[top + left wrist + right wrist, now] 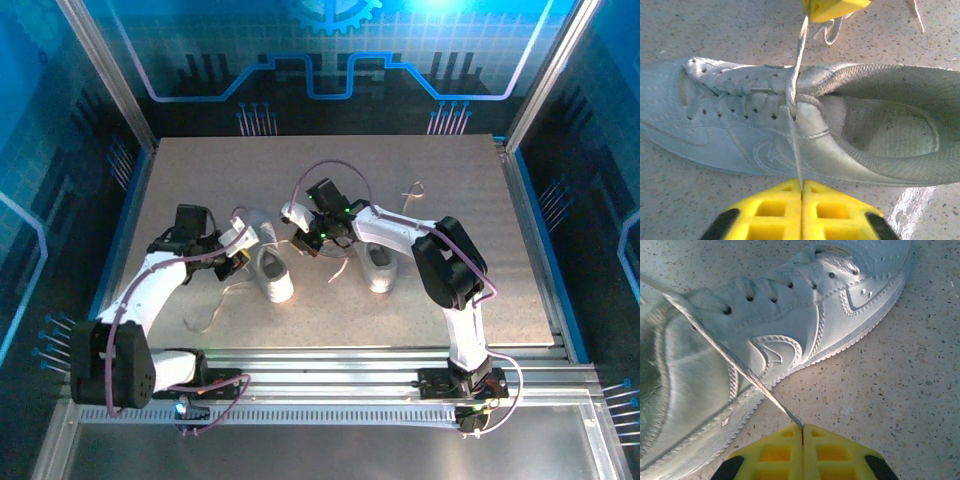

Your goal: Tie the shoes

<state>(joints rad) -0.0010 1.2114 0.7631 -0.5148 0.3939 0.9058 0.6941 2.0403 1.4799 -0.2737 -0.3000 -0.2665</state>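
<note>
In the left wrist view, the left fingers (804, 194) clench a lace (797, 150) at the shoe's (740, 137) 6 o'clock, the right fingers (803, 436) clench the other lace (757, 385) at 12 o'clock.

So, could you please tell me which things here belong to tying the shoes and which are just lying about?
For the job:
shoe being tied
lace
second shoe and its lace
left pincer and right pincer, each shut on the lace

Lying about:
nothing
</note>
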